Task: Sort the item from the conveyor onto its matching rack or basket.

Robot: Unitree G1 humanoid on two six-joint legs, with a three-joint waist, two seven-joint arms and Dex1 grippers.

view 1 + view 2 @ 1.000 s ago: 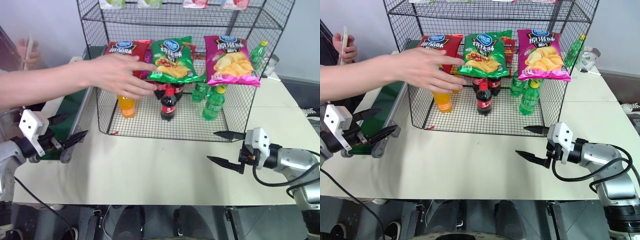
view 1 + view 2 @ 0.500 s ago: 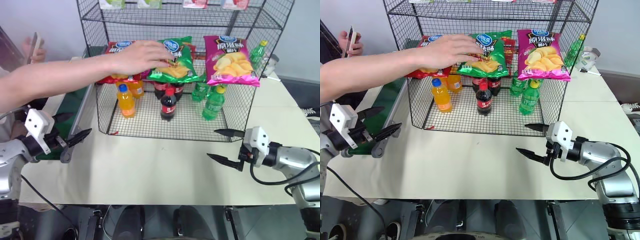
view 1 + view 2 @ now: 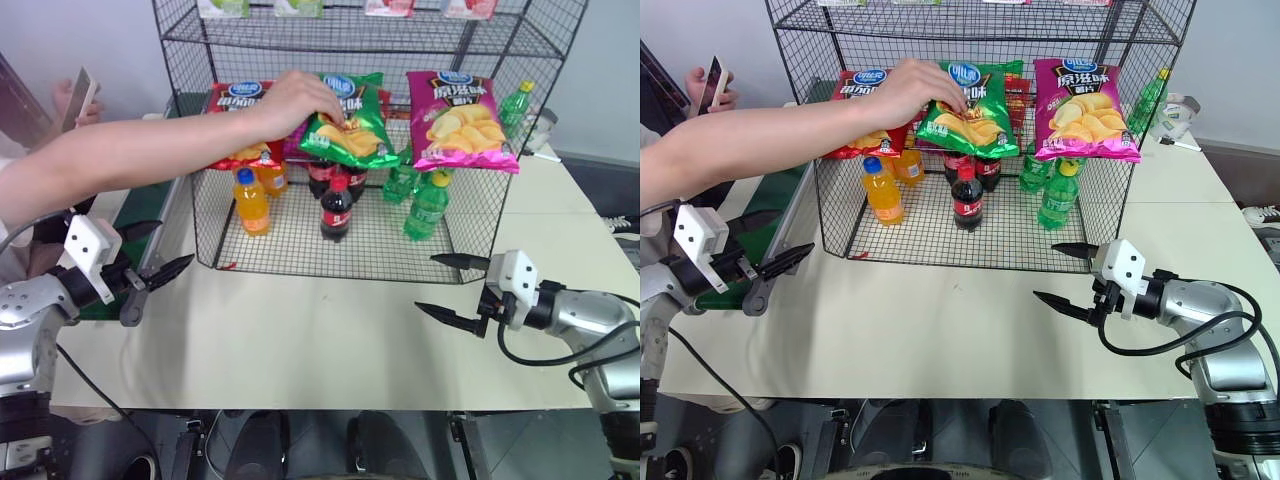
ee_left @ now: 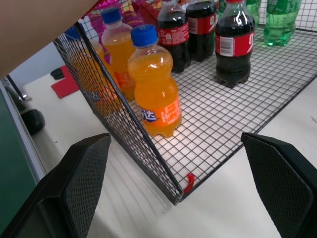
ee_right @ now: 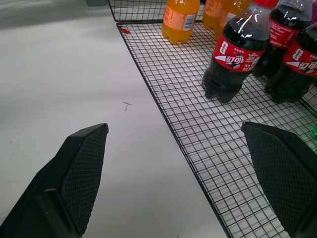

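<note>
The green crisp bag [image 3: 352, 128] lies on the middle tier of the black wire rack [image 3: 203, 205], between a red bag [image 3: 232, 98] and a magenta bag [image 3: 462, 118]. A person's hand [image 3: 297, 98] rests on the green bag's upper left corner, the arm reaching in from the left. The dark green conveyor [image 3: 138, 208] runs along the table's left side, partly hidden by that arm. My left gripper [image 3: 160, 250] is open beside the conveyor's end, holding nothing. My right gripper [image 3: 425, 283] is open over the table, in front of the rack's right corner, also holding nothing.
Orange soda bottles [image 4: 154, 89], cola bottles [image 5: 233, 52] and green bottles [image 3: 428, 205] stand on the rack's bottom tier. Small packets sit on the top tier [image 3: 300, 8]. The person's other hand holds a phone [image 3: 78, 95] at far left. Bare tabletop [image 3: 320, 330] lies between my grippers.
The person's hand has moved right and up, from in front of the red bag onto the green bag. My left gripper has drifted slightly right. The right gripper has stayed put.
</note>
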